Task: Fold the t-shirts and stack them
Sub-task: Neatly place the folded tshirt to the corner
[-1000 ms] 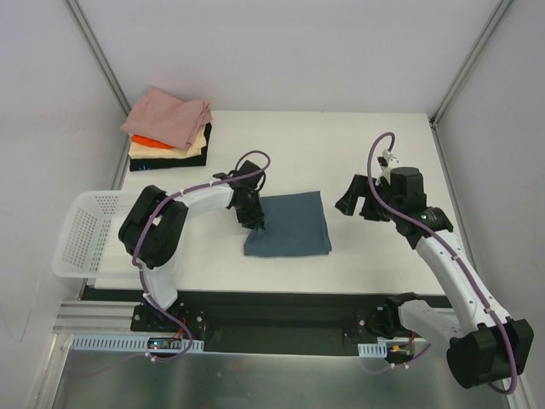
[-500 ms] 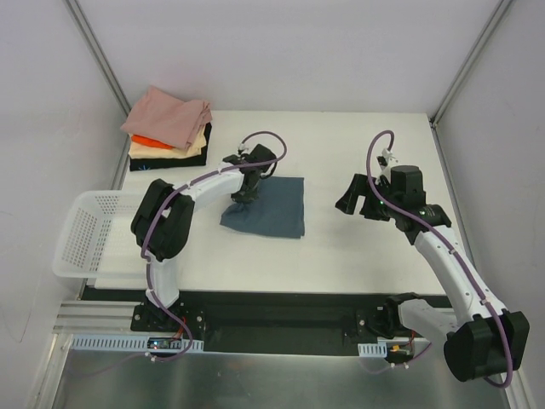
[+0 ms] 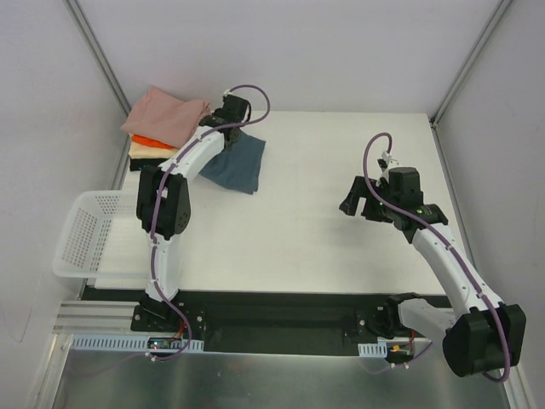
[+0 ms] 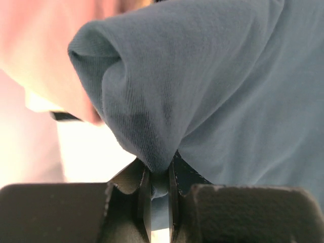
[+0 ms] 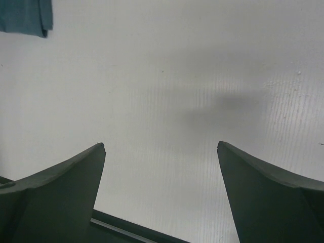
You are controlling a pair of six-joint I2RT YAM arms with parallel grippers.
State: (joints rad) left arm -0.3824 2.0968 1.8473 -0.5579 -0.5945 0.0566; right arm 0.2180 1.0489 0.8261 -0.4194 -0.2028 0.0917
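Dragged far-left from mid-table, the slate-blue t-shirt [image 3: 239, 164] was held beside the stack [image 3: 169, 126] — its bunched edge pinched by the left gripper [image 4: 158, 197]; the right gripper [image 5: 161, 162] was spread, empty. The cloth was judged soft and limp, best gripped at folds.

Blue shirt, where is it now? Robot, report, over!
Left gripper shut on blue t-shirt, right beside the stack. Right gripper open, holding nothing, over the table. Nothing blocking the stack.

Slate-blue t-shirt [image 5: 25, 17] cut off at the right wrist view's corner, pink t-shirt [image 4: 33, 43] blurred in left wrist view
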